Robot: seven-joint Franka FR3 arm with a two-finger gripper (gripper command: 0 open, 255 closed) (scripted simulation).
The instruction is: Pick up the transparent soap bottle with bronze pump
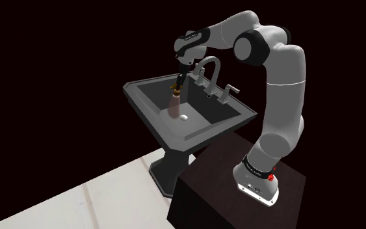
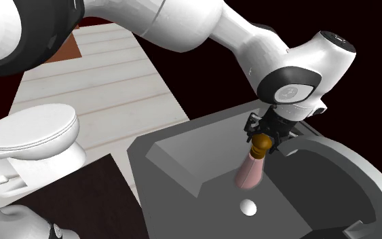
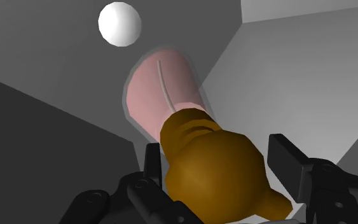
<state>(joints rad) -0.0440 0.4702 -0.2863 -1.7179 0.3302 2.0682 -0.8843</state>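
The soap bottle point(image 1: 173, 104) point(image 2: 250, 170) point(image 3: 161, 89) has a clear body with pink soap inside and a bronze pump point(image 3: 212, 168) on top. It stands upright in the grey sink basin point(image 1: 201, 130) point(image 2: 162, 149), its base on the basin floor. My black gripper point(image 1: 180, 79) point(image 2: 267, 136) point(image 3: 215, 159) is right above it, open around the bronze pump, with one finger point(image 3: 152, 167) on each side of the pump head. The bottle's lower end is near the white drain point(image 1: 184, 118) point(image 2: 249, 207) point(image 3: 119, 24).
A curved grey faucet point(image 1: 209, 65) with two handles stands on the sink's back rim, close behind the gripper. The sink rests on a pedestal beside my dark stand point(image 1: 227, 188). A white toilet point(image 2: 33, 132) sits on the pale plank floor.
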